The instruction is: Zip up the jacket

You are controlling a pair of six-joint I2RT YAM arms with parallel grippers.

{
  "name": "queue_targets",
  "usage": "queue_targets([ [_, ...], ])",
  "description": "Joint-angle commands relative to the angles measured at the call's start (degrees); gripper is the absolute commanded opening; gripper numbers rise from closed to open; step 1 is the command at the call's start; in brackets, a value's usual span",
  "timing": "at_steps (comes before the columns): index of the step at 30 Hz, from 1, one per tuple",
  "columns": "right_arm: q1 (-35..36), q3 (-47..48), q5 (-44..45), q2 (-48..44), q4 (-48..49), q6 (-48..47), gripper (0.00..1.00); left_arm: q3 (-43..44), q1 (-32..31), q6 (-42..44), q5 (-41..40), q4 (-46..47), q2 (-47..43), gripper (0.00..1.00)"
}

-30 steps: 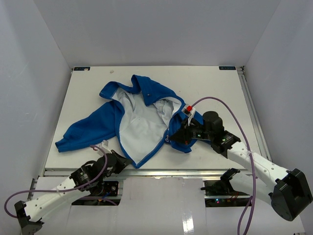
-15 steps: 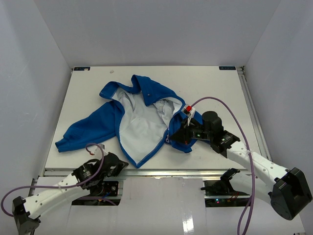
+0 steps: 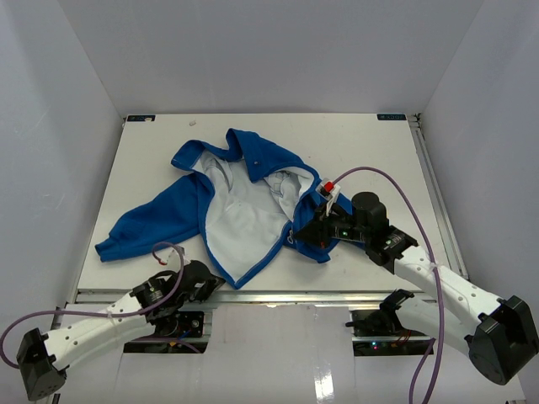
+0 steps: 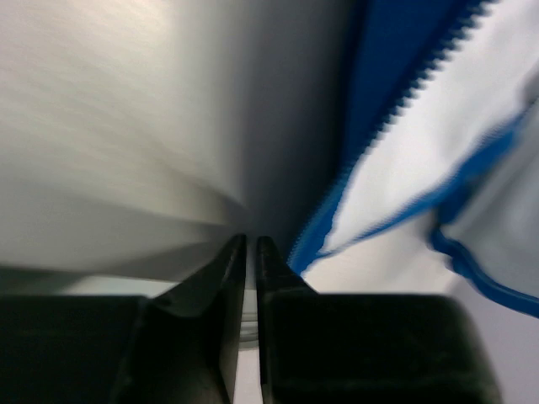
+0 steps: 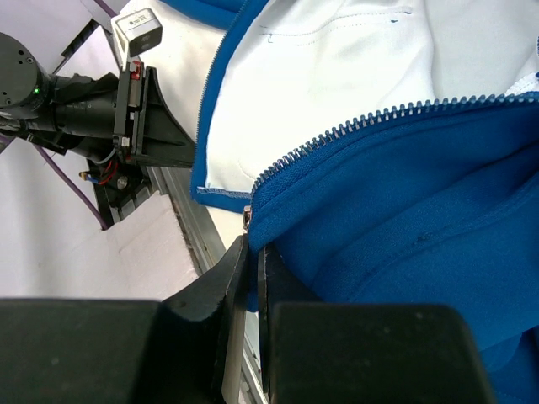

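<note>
The jacket (image 3: 173, 212) is lying on the table (image 3: 370, 151), the right gripper (image 3: 295, 238) touching its near-right hem, the left gripper (image 3: 214, 284) sitting just left of its near hem.

A: What else is on your feed?
B: I see a flat white tabletop (image 3: 370, 151), plain pale-grey walls (image 3: 253, 50) on three sides, and a silver metal rail (image 3: 286, 295) along its near edge.
A: Smaller bits?
B: A small black tag (image 3: 141, 119) at the far left corner.
</note>
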Motion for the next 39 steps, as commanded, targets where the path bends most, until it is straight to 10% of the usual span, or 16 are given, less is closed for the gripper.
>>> queue_targets([
  [1,-0.3,1.7,0.0,-1.3,0.4,-1.0,0.08,-6.2,-0.3,8.5,2.0,8.2,-11.9,0.32],
  [16,-0.3,1.2,1.7,-1.1,-0.1,-1.0,0.08,-6.4,-0.3,11.9,6.0,31.6,12.4,0.32],
  [39,-0.3,0.3,2.8,-2.0,-0.7,-1.0,0.08,-8.6,-0.4,8.2,5.5,41.5,19.7,0.37],
])
